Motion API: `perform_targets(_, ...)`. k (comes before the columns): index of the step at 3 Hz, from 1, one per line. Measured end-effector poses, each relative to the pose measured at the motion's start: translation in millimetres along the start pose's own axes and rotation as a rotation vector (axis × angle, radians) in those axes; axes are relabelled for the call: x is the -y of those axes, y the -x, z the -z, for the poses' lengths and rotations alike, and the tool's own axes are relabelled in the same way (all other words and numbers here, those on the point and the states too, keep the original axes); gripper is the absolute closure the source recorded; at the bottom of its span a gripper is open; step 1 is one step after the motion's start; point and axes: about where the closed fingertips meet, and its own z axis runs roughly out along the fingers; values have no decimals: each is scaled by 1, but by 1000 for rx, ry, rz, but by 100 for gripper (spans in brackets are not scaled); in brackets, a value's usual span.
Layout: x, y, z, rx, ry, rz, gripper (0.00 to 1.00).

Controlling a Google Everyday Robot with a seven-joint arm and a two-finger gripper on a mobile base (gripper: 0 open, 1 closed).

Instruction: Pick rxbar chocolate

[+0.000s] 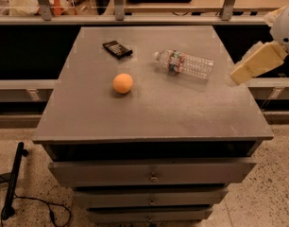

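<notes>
Rxbar chocolate lies flat on the grey cabinet top, in the far left part of it, at a slant to the edges, with bare surface all around it. Nearer the camera and a little to the right sits the orange ball, and the clear water bottle lies on its side further right; both are well apart from the bar. The gripper hangs in the air off the right edge of the cabinet, above the level of the top, touching nothing and holding nothing; it is spread wide open. The step in hand looks like the approach, with the grasp not yet begun. The next move calls for carrying the gripper leftward across the top, passing above or behind the bottle without nudging it, then lining up over the bar and coming down to take it across its narrow width
</notes>
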Motion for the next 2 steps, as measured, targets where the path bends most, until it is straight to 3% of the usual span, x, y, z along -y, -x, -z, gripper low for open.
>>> perform_targets(1, 2, -1, -27, 47, 48, -33, 0)
perform_targets(2, -2, 9, -54, 117, 104, 3, 0)
